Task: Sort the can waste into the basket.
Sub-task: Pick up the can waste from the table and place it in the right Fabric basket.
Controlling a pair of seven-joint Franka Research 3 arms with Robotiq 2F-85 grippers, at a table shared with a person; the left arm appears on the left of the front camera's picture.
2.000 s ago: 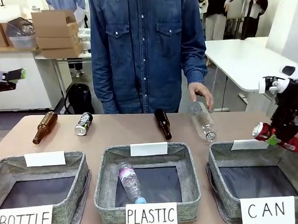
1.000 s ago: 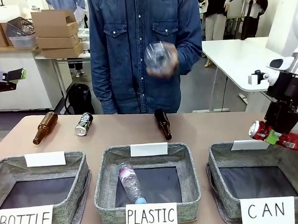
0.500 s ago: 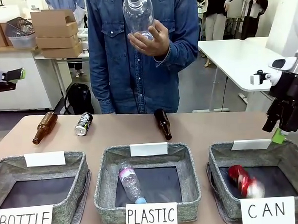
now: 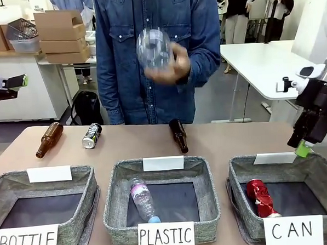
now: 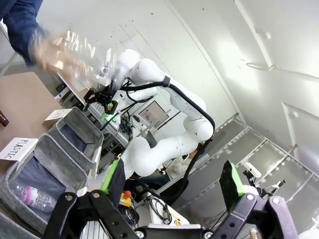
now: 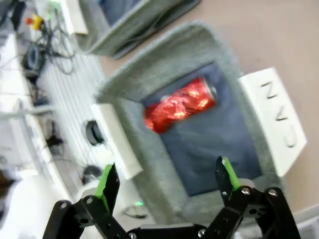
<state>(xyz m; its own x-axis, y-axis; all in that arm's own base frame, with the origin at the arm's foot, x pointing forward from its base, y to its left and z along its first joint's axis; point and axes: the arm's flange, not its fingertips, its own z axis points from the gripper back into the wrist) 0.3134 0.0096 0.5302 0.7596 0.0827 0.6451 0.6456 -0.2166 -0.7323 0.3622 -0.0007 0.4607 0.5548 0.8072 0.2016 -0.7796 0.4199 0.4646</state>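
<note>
The shiny red can (image 4: 259, 196) lies on the floor of the grey CAN basket (image 4: 239, 176); in the right wrist view the red can (image 6: 181, 105) rests inside the basket (image 6: 149, 74), out ahead of my fingers. My right gripper (image 4: 304, 143) (image 6: 167, 179) hangs open and empty above the basket's far right rim. The black and silver can (image 4: 92, 135) lies on the table at the far left. My left gripper (image 4: 10, 84) (image 5: 172, 178) is held high off the table's left side, open and empty.
Brown bottles (image 4: 48, 140) (image 4: 179, 135) lie along the far side of the table. A clear bottle (image 4: 143, 201) lies in the PLASTIC basket (image 4: 114, 182); the BOTTLE basket (image 4: 89, 184) holds nothing. The person's hand holds a clear plastic bottle (image 4: 154, 48), blurred by motion, at chest height.
My right gripper opened and the red can fell into the CAN basket, then settled there. The person lifted the clear bottle off the table and is moving it about in the air.
</note>
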